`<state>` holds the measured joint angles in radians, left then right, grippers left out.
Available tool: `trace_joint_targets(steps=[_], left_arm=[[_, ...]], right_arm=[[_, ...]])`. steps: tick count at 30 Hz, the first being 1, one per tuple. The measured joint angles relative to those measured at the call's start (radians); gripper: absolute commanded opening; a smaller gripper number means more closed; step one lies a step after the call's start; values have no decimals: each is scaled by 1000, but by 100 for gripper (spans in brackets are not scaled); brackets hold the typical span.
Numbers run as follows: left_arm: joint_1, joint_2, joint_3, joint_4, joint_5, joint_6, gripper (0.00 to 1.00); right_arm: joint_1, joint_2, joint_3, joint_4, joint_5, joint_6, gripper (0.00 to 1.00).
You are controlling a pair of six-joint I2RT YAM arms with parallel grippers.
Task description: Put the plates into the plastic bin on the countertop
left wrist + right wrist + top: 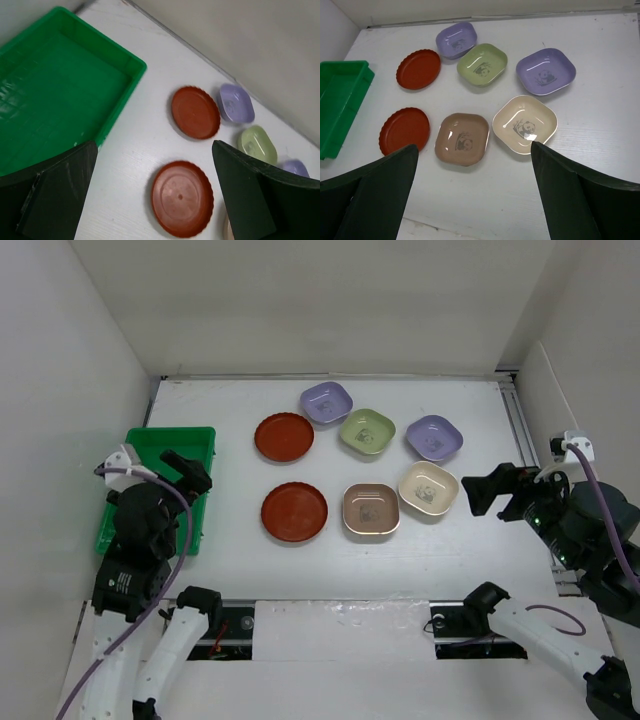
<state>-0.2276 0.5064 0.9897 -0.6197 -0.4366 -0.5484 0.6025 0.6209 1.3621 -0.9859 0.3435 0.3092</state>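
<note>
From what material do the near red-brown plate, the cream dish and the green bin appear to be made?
The near red-brown plate: probably plastic or melamine, satin; even colour, thin fluted rim, faint sheen.
The cream dish: likely melamine, perhaps glazed ceramic; glossy, with bright highlights and a printed panda.
The green bin: moulded plastic, semi-gloss; uniform colour, rounded corners, soft reflections.

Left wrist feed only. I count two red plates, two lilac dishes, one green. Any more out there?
Observer: Two more, a cream dish and a brownish-pink dish, in the near row right of the near red plate.
Operator: Right gripper?
Observer: The right gripper is open and empty, just right of the cream dish.
Operator: Where's my left one?
Observer: The left gripper, open, is above the green bin's right side.
</note>
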Motion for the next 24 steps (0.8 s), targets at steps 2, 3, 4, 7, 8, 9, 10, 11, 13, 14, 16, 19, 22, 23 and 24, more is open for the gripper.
trace_joint_targets(steps=[2, 3, 4, 7, 8, 9, 10, 11, 13, 14, 16, 19, 22, 23, 24], left_arm=[[0, 47, 3, 14, 81, 15, 100], [0, 86, 4, 27, 129, 20, 100], [0, 139, 3, 48, 179, 25, 100], [-12, 286, -26, 138, 307, 19, 100], [-37, 333, -53, 167, 320, 10, 100], [-76, 370, -79, 176, 322, -3, 100], [-117, 397, -99, 175, 319, -15, 100], [-170, 424, -116, 171, 309, -30, 100], [-279, 475, -129, 155, 256, -69, 100], [-323, 504, -129, 149, 232, -93, 100], [-388, 558, -132, 145, 180, -142, 100], [-436, 600, -176, 138, 117, -235, 100], [-452, 605, -244, 131, 77, -315, 98], [-453, 605, -268, 128, 66, -340, 98], [-453, 605, -291, 128, 59, -360, 97]], right_arm=[[0, -1, -6, 4, -5, 0, 100], [0, -1, -10, 8, -8, 0, 100], [0, 0, -17, 14, -12, 0, 100], [0, 3, -38, 30, -33, 0, 100], [0, 3, -46, 32, -42, 0, 100], [0, 5, -55, 35, -50, 0, 100], [0, 6, -64, 40, -57, -1, 100], [0, 6, -74, 45, -64, 0, 100], [0, 8, -91, 53, -75, 0, 100], [0, 10, -98, 54, -82, 0, 100], [0, 12, -103, 56, -94, 0, 100], [0, 7, -114, 75, -113, -1, 100], [0, -5, -123, 79, -127, -1, 100], [0, -8, -123, 79, -129, -1, 100], [0, -11, -124, 81, -134, -2, 100]])
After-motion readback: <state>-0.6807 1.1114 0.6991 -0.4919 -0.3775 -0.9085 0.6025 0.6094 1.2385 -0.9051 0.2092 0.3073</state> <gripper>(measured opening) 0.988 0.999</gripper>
